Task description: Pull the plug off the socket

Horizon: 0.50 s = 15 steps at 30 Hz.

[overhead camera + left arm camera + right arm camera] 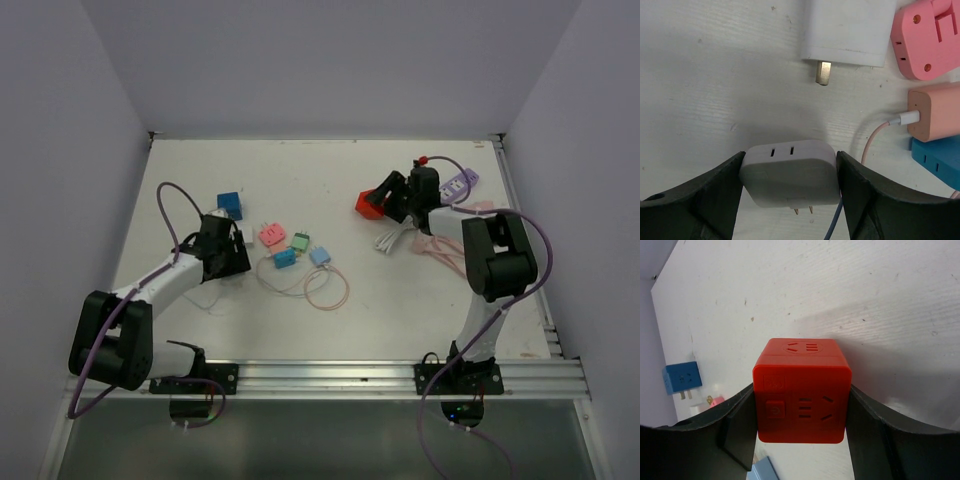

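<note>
Left hand (790, 167): partly spread, clenched flat across both sides of the pale adapter (787, 175), low over the bench (715, 75), with prongs (804, 210) and a blue cable (836, 222) showing at its near edge. Right hand (801, 400): clamped likewise on the red cube socket (801, 390), over the far right of the bench. Probably light, rigid, smooth plastic (slippery under a straight tug), so best gripped on flat opposite faces, pulling in line with the prongs. Cannot make out any plug seated in either
</note>
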Each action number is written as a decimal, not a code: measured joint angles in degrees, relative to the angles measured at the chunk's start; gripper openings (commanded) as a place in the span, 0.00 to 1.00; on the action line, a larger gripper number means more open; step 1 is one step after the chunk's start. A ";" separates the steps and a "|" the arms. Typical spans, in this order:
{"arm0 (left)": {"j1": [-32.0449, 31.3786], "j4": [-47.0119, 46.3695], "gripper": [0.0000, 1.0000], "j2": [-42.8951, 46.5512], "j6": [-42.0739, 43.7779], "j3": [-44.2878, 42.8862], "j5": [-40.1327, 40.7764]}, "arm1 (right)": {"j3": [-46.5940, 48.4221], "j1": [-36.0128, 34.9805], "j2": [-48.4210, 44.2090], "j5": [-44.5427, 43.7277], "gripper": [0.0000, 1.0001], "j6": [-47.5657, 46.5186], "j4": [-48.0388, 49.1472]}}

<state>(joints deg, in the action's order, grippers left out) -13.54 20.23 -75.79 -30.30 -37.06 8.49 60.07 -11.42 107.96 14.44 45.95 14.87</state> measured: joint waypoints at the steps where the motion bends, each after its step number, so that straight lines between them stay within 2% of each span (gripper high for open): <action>1: 0.00 0.00 0.80 0.00 0.04 0.00 -0.24 | 0.26 0.22 0.83 -0.02 0.09 0.46 0.24; 3: 0.00 0.00 0.86 0.00 0.15 0.00 -0.52 | 0.42 0.83 1.66 0.20 0.16 1.81 1.07; 4: 0.00 0.02 0.88 0.02 0.20 0.00 -0.66 | 0.46 1.16 1.79 0.09 0.26 2.10 1.22; 6: 0.00 0.02 0.94 0.20 0.44 0.00 -0.76 | 0.46 2.08 2.10 0.22 0.35 3.08 1.66; 7: 0.00 0.04 0.96 0.42 0.59 0.00 -0.81 | 0.46 2.51 2.25 0.22 0.44 3.45 1.99; 8: 0.00 0.07 0.99 0.57 0.70 -0.02 -0.81 | 0.46 2.95 2.36 0.26 0.49 3.76 2.25; 9: 0.00 0.11 1.00 0.72 0.87 -0.07 -0.81 | 0.46 3.28 2.38 0.22 0.52 3.96 2.32; 10: 0.00 0.24 1.00 0.90 0.98 -0.17 -0.85 | 0.46 3.63 2.38 0.22 0.60 4.04 2.32; 15: 0.00 1.79 1.00 2.60 1.07 -2.25 -0.85 | 1.36 4.35 2.38 -0.04 0.76 3.56 0.79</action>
<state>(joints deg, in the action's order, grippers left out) -13.54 22.02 -73.19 -29.23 -39.31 7.64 61.43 -7.07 110.34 14.39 49.52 15.66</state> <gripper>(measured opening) 0.994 0.707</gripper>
